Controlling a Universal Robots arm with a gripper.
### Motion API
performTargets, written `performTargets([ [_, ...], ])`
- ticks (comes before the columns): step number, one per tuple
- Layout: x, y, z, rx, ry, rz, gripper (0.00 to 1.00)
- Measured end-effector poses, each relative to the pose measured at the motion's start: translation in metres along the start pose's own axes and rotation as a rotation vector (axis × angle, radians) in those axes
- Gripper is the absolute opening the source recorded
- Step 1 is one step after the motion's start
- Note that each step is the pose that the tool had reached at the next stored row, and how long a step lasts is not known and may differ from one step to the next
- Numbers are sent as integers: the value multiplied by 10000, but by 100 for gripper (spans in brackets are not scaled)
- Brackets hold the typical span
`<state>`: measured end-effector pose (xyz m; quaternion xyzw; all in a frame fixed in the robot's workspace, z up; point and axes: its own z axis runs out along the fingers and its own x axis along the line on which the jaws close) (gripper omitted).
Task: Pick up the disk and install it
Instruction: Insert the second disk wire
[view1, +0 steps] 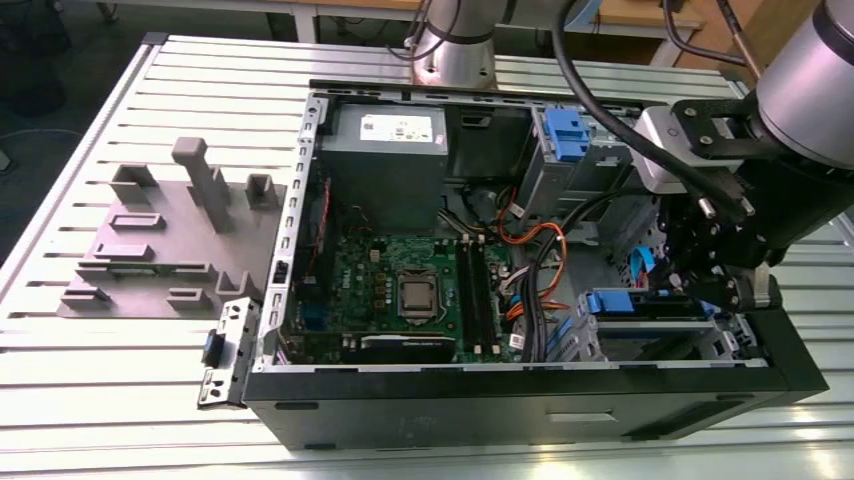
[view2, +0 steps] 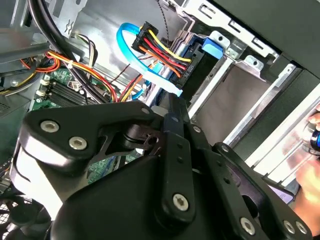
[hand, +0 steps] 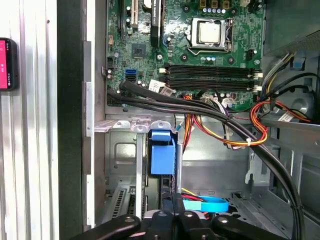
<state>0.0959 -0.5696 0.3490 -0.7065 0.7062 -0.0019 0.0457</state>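
The exterior view shows the open black computer case (view1: 534, 395) lying on a ribbed metal table (view1: 107, 370), with the gripper (view1: 714, 270) lowered into the drive bay corner at the exterior view's right. There a blue plastic carrier edge (view1: 625, 300) sits in the grey sheet-metal cage; whether this belongs to the disk cannot be told, and the disk itself cannot be made out with certainty. The first wrist view adds the green motherboard (hand: 185, 55) and a blue tab (hand: 162, 152) between bay rails. The second wrist view shows the gripper's black linkages (view2: 165, 190) close under bundled red, yellow and orange cables (view2: 160, 50). The fingers are nearly closed. Room around the gripper is tight, bounded by cage walls and cables.
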Motion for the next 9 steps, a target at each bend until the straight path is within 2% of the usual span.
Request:
performTargets([
  [9,0,0,0,0,-26,2,11],
])
